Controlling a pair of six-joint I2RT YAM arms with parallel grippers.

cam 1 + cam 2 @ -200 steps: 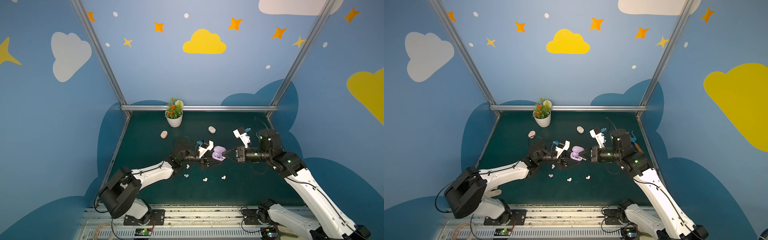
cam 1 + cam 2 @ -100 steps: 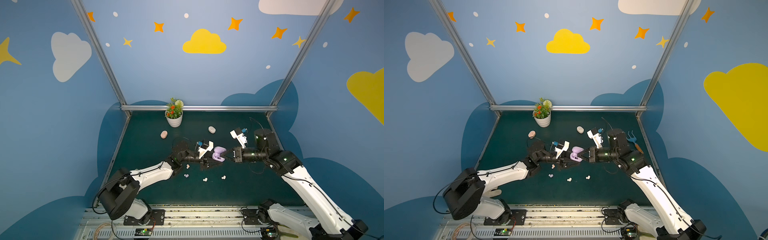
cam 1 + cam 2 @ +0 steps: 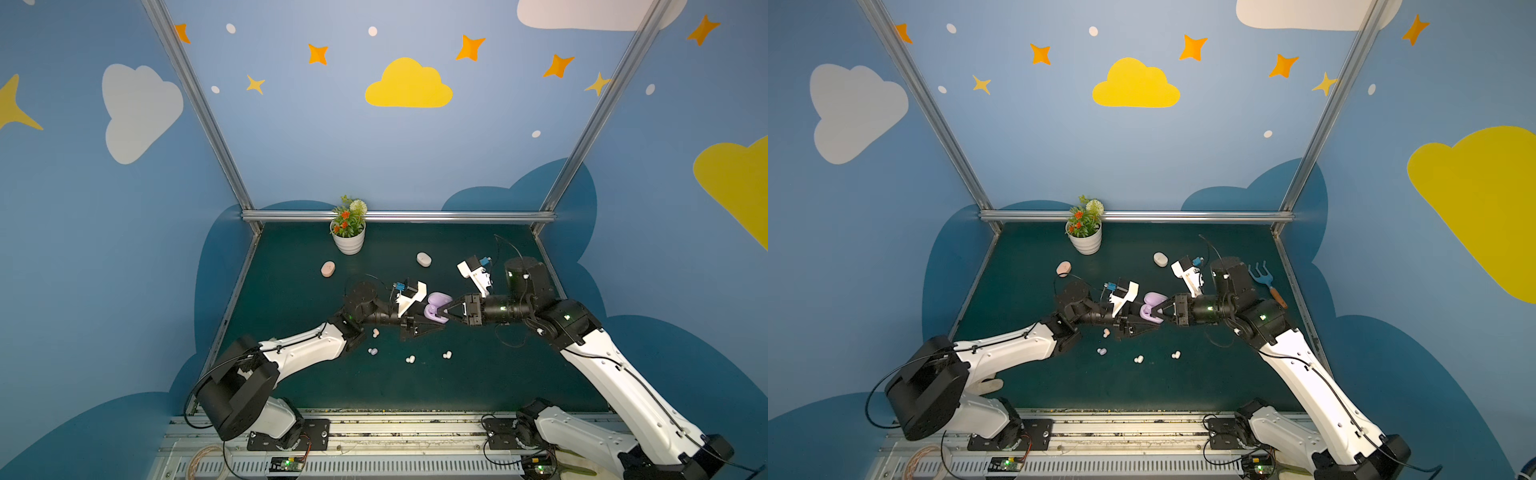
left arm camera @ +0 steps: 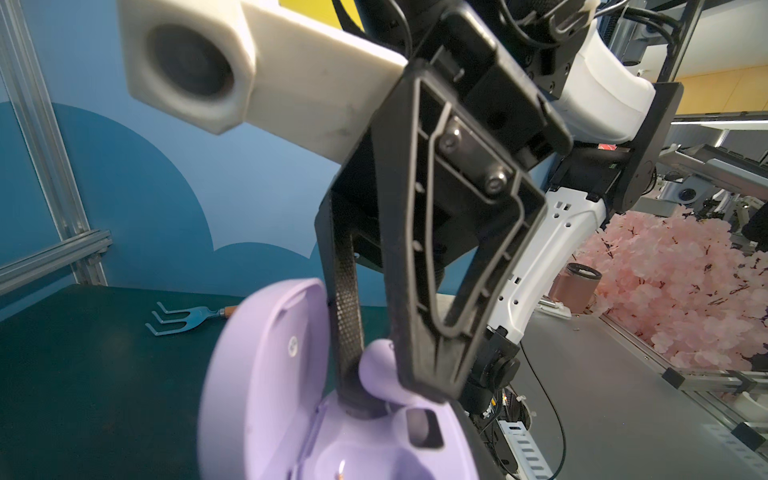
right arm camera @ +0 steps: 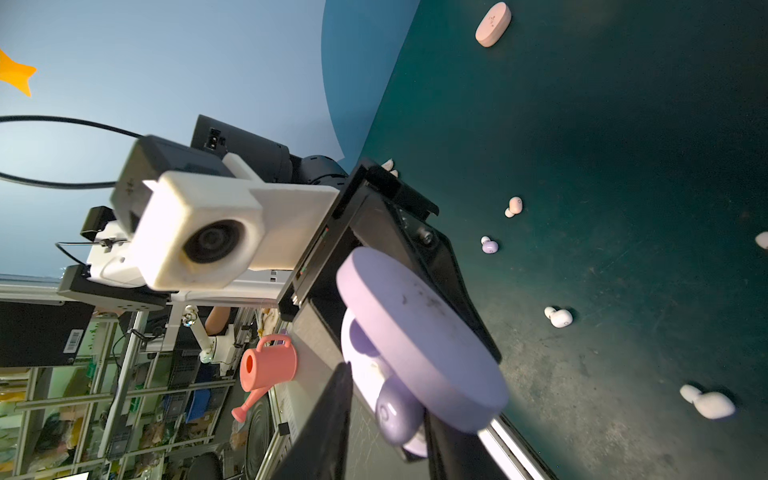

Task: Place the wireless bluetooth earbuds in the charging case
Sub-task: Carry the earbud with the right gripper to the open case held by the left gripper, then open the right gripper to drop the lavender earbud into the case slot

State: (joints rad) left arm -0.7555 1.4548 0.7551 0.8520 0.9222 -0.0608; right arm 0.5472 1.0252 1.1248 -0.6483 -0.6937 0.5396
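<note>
Left tool (image 3: 430, 322) is clenched on the open lilac case (image 3: 438, 298) at mid-frame. Right tool (image 3: 448, 314) is released, its jaws parted around one lilac earbud (image 5: 395, 409) at the case's base. I count three cases: the pink case (image 3: 328, 269) and white case (image 3: 423, 259) lie shut on the bench (image 3: 478, 374) higher up. Four loose bean-shaped earbuds (image 3: 375, 332) (image 3: 372, 351) (image 3: 410, 359) (image 3: 446, 355) lie below.

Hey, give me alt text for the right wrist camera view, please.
An open lilac charging case fills the middle, a lilac earbud at its base between the right gripper's spread fingers. Loose earbuds and a pink case lie on the green table beyond.
</note>
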